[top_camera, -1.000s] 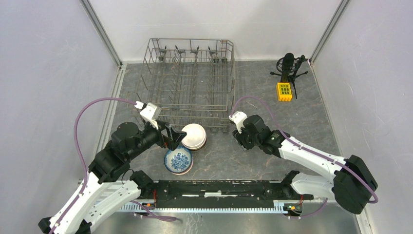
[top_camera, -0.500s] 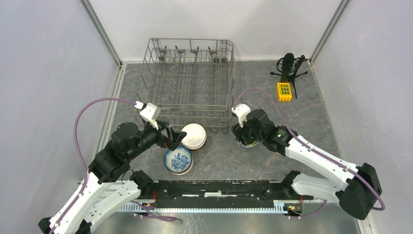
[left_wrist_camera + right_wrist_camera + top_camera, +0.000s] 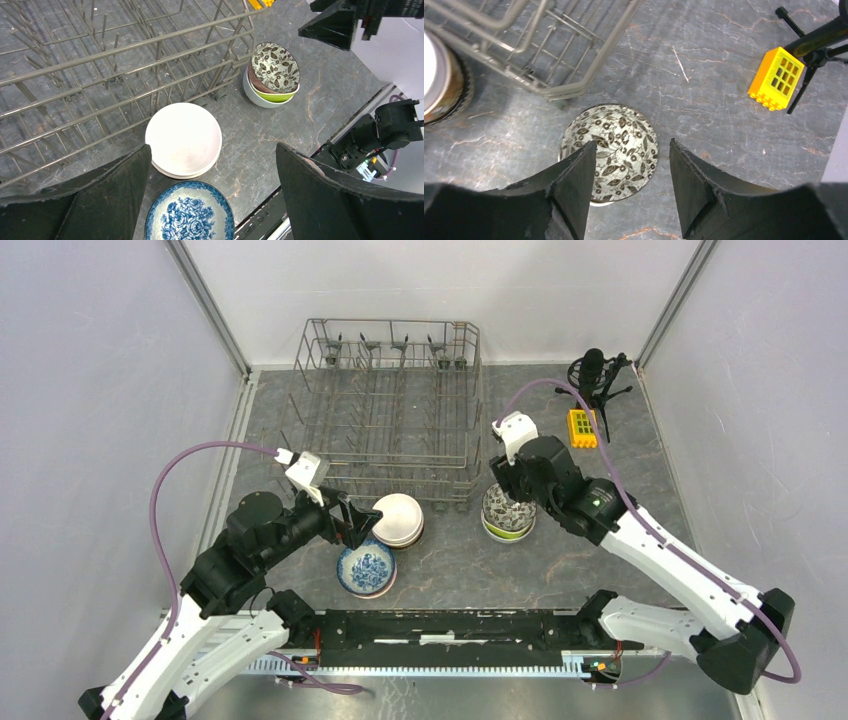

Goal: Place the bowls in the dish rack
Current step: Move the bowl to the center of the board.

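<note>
Top external view: the dish rack [image 3: 385, 410] stands toward 12 o'clock on the grey table [image 3: 640, 500]. All the bowls in sight sit on the tabletop outside it.

A stack of white bowls [image 3: 398, 518] rests just beside the rack's near rail, at about 6 o'clock from it. A blue-and-white floral bowl [image 3: 366, 568] sits at 7 o'clock from that stack, touching it or nearly so. At 4 o'clock from the rack, off its near right corner, is a second nested stack. Its top bowl is a black-and-white leaf-patterned bowl [image 3: 508, 510].

The left wrist view shows this top bowl tilted. Under it is a lime green bowl [image 3: 280, 95], then a pale bowl [image 3: 255, 95] at the bottom.

The left gripper [image 3: 365, 525] hovers at 9 o'clock from the white stack. Its claw is spread fully wide and holds nothing. From its own camera, the white stack and the floral bowl lie between the fingers.

The right gripper [image 3: 631, 145] hangs over the leaf-patterned bowl. Its claw is apart, the fingertips [image 3: 584, 160] are above the bowl's rim, and it grips nothing.

A microphone on a tripod [image 3: 593, 375] stands at 2 o'clock on the table. A yellow block [image 3: 582, 427] lies just beside it, at 6 o'clock from it.
</note>
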